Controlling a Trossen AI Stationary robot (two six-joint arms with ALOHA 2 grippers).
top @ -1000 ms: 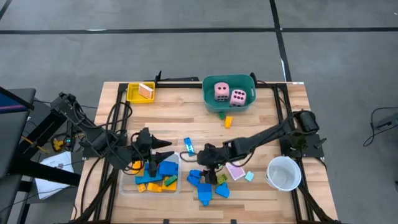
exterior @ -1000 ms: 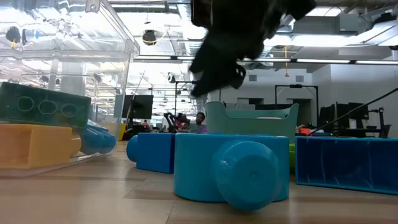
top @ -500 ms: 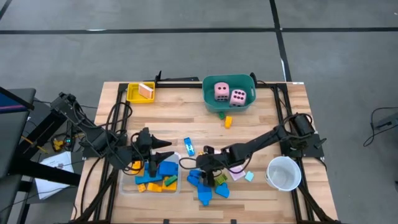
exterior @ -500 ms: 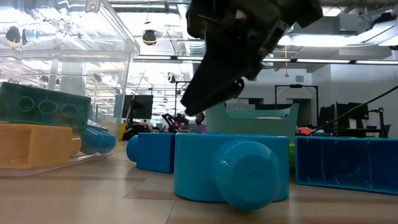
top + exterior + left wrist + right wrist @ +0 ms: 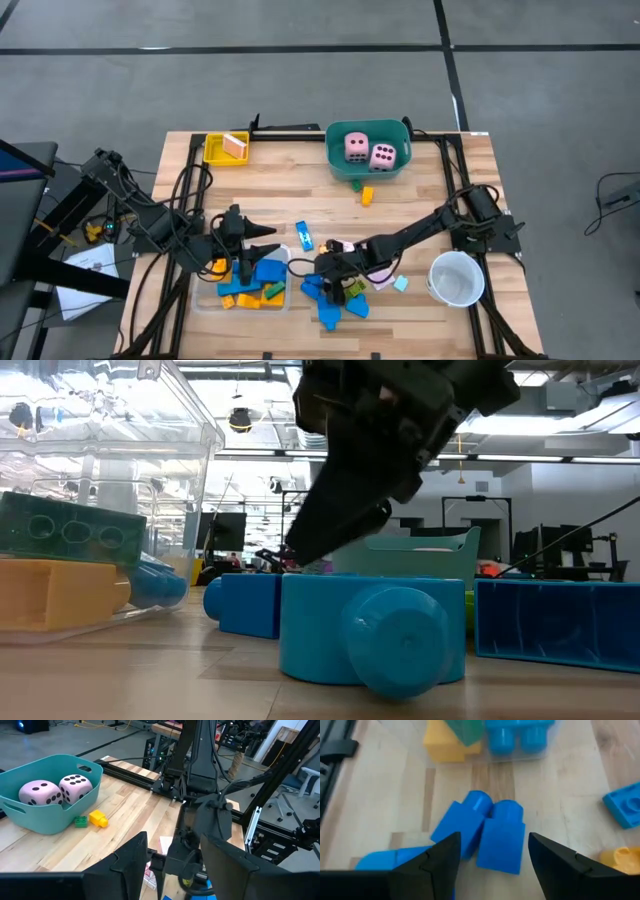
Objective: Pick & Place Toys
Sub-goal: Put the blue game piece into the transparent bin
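Several blue blocks (image 5: 330,297) lie in a pile near the table's front edge, seen close in the right wrist view as two studded blue blocks (image 5: 492,832). My right gripper (image 5: 320,268) hangs open just over them, slanting down, with one finger on either side of the pair (image 5: 493,840). I see no touch. More blocks (image 5: 250,283), blue, yellow-orange and green, lie in a clear tray (image 5: 205,300). My left gripper (image 5: 268,240) waits open above that tray, holding nothing (image 5: 175,870). Two pink dice (image 5: 368,150) rest in the teal tub (image 5: 336,165).
A yellow tray (image 5: 213,152) with a pink-white card stands at the far left. A white cup (image 5: 457,278) stands near the right edge. Loose pieces lie mid-table: a blue block (image 5: 303,236), a yellow-orange block (image 5: 366,195), a green one (image 5: 354,184) and a pink card (image 5: 380,276).
My right gripper has come down just over the blue pile. The blocks have kept still.
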